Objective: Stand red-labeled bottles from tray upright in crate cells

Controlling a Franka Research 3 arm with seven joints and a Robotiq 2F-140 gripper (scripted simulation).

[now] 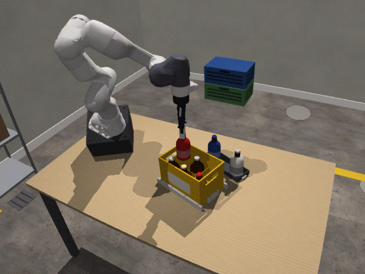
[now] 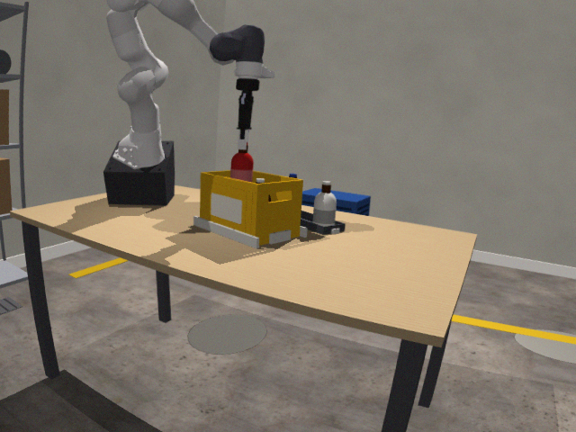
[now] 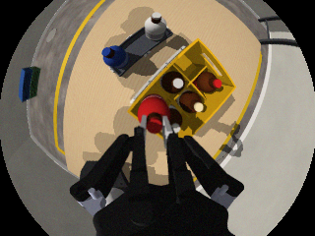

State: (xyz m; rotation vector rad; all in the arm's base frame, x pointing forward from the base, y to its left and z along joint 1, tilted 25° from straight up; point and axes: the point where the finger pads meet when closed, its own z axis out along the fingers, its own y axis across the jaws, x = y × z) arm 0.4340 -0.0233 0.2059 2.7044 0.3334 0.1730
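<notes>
My gripper (image 1: 182, 135) is shut on the cap of a red-labeled bottle (image 1: 183, 149) and holds it upright, partly lowered into the far corner cell of the yellow crate (image 1: 191, 173). The held bottle also shows in the exterior view (image 2: 241, 166) and in the wrist view (image 3: 154, 114). Four of the crate's other cells hold brown bottles (image 1: 197, 165), one of them with a red cap (image 1: 199, 174). The dark tray (image 1: 232, 176) beside the crate carries a blue bottle (image 1: 214, 146) and a white bottle (image 1: 236, 162), both upright.
The crate sits on a grey base (image 1: 179, 192) near the table's middle. The robot's black pedestal (image 1: 109, 132) stands at the table's far left corner. Blue and green crates (image 1: 229, 80) are stacked on the floor behind. A shelf (image 1: 11, 147) stands at the left.
</notes>
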